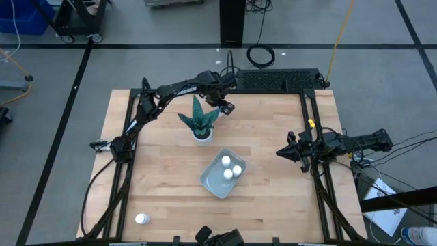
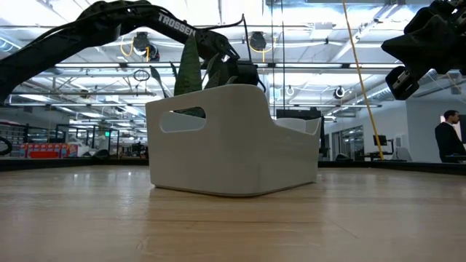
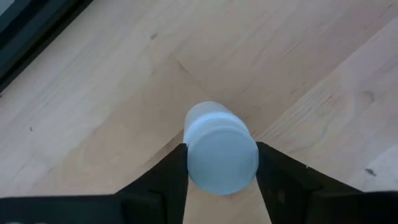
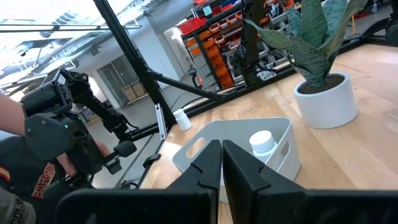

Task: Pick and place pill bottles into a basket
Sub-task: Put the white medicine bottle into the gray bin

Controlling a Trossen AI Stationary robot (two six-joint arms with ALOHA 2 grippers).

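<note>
My left gripper [image 1: 226, 108] is over the far middle of the table, just right of the potted plant, shut on a white pill bottle [image 3: 221, 155]. The pale blue-grey basket [image 1: 223, 172] sits at the table's middle with three white bottles standing in it; in the low view it is the basket [image 2: 233, 138] in front of the plant. Another bottle [image 1: 142, 219] stands on the table near the front left corner. My right gripper [image 1: 280, 152] is shut and empty at the table's right side, pointing toward the basket. My left gripper pinches the bottle at its cap end [image 3: 194, 158] between its two fingers [image 3: 169, 177], one on each side. The fingers come from above, pointing down. The bottle stands upright with its cap toward the wrist. I cannot tell whether its base is clear of the table.
A potted plant in a white pot [image 1: 201, 134] stands between my left gripper and the basket. A dark keyboard-like mat [image 1: 280, 80] lies at the far edge. A person [image 4: 25, 174] is beyond the table's front edge, and another person [image 2: 448, 138] stands far off in the room.
</note>
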